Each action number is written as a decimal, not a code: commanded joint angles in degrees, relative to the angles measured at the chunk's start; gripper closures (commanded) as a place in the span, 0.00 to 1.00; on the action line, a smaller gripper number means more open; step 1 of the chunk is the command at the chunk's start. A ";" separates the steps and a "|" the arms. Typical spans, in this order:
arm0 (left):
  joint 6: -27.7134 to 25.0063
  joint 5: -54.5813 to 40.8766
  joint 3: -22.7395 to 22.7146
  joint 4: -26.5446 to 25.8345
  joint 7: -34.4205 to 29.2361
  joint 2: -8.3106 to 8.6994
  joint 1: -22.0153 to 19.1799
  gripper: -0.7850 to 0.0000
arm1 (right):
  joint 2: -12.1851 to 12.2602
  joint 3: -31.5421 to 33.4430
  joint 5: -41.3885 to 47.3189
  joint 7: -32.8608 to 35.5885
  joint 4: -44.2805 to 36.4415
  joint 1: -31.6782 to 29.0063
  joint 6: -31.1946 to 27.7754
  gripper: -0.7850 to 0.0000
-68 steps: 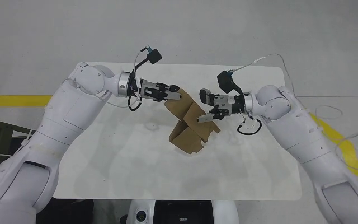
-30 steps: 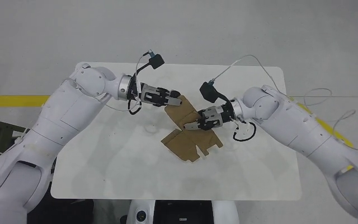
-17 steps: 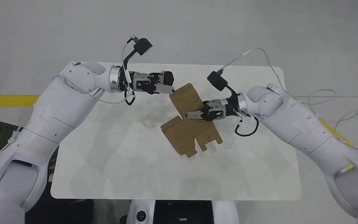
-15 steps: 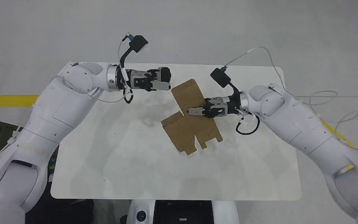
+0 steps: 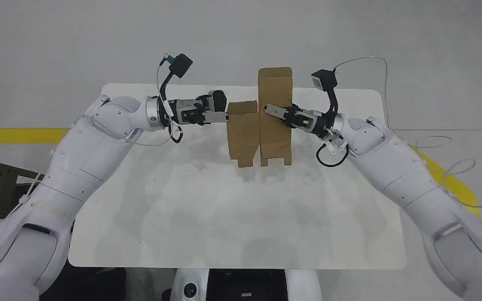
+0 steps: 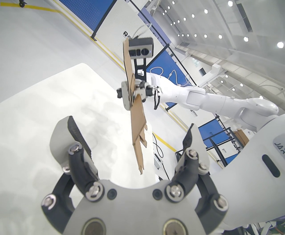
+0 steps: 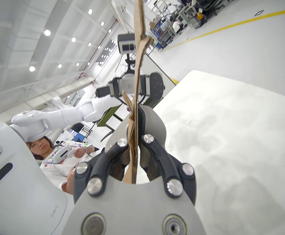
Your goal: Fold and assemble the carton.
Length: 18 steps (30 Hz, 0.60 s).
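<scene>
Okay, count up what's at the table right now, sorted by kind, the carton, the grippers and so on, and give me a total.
Carton: 1, brown cardboard, not yet assembled
Grippers: 2, the left gripper open and apart from the carton, the right gripper shut on the carton
Table: 1, white
Total: 4

This is looking like a factory hall: lights (image 6: 246, 39) are shining from a high ceiling (image 6: 200, 22), yellow lines (image 5: 30, 135) are running across the floor (image 5: 241, 38), blue panels (image 6: 106, 13) and racks (image 6: 239, 139) are standing behind.
</scene>
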 commanded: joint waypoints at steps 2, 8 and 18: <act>0.51 2.33 -0.11 -0.56 0.62 -0.08 1.05 0.00 | -0.69 1.11 -1.69 -3.46 0.51 -0.45 0.41 1.00; 1.09 4.65 0.08 -1.36 0.87 -0.51 2.51 0.00 | -1.87 3.10 -3.68 -7.36 0.92 -1.61 0.02 1.00; 2.24 3.04 -0.37 -1.77 -0.52 -1.22 3.43 0.59 | -3.51 5.28 -4.96 -7.56 1.56 -2.73 0.24 1.00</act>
